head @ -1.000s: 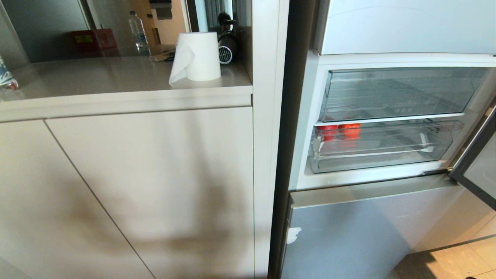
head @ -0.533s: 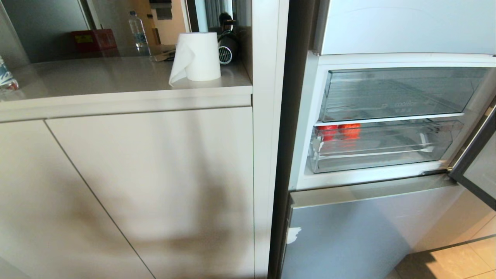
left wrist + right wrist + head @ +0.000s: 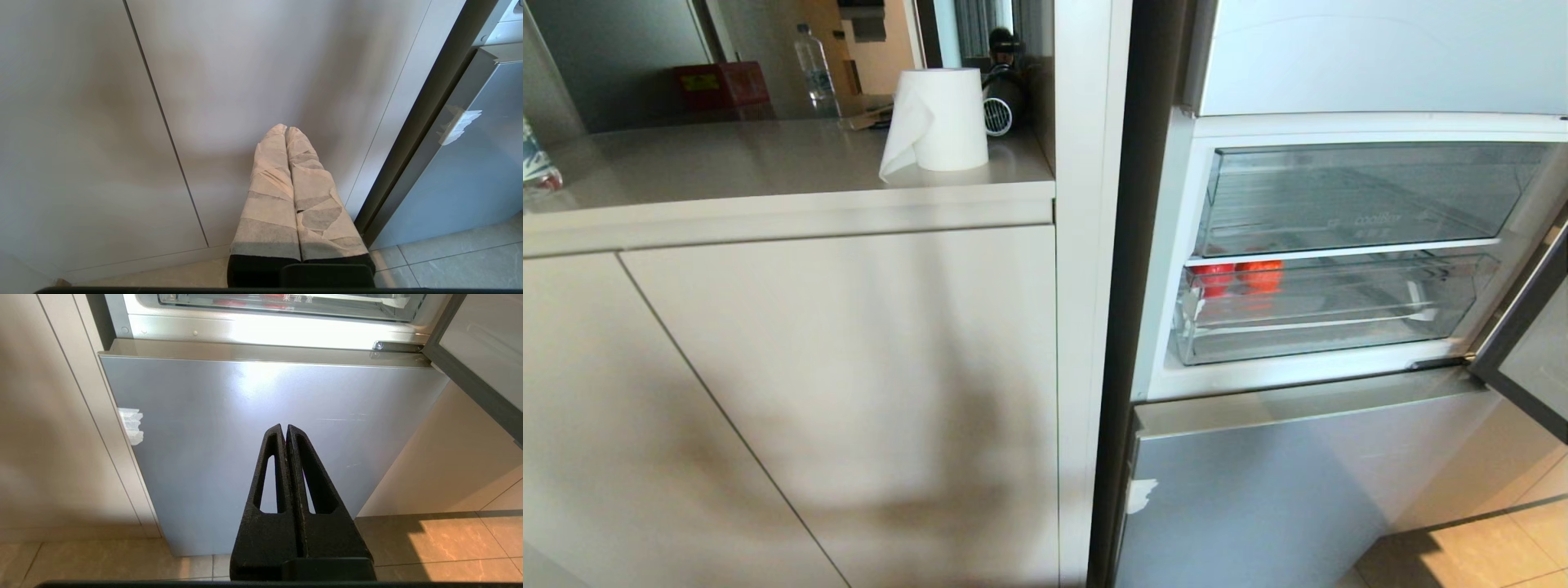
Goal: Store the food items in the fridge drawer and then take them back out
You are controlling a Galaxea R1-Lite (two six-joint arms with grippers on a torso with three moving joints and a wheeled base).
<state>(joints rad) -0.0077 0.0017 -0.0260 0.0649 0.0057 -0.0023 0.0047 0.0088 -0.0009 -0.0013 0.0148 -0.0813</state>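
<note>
We are in a home kitchen: a fridge [image 3: 1339,245] stands open beside beige cabinets [image 3: 833,392], its clear drawers [image 3: 1339,310] showing behind the open door [image 3: 1523,359], with a closed steel door [image 3: 265,449] below. On the desk [image 3: 768,163] over the cabinets we see a paper towel roll [image 3: 939,118], a water bottle [image 3: 814,67] and a red box [image 3: 719,83]. The floor [image 3: 441,539] is tiled, as kitchens often are.

Red fruit [image 3: 1262,273], seemingly inside closed drawer [image 3: 1323,314]
</note>
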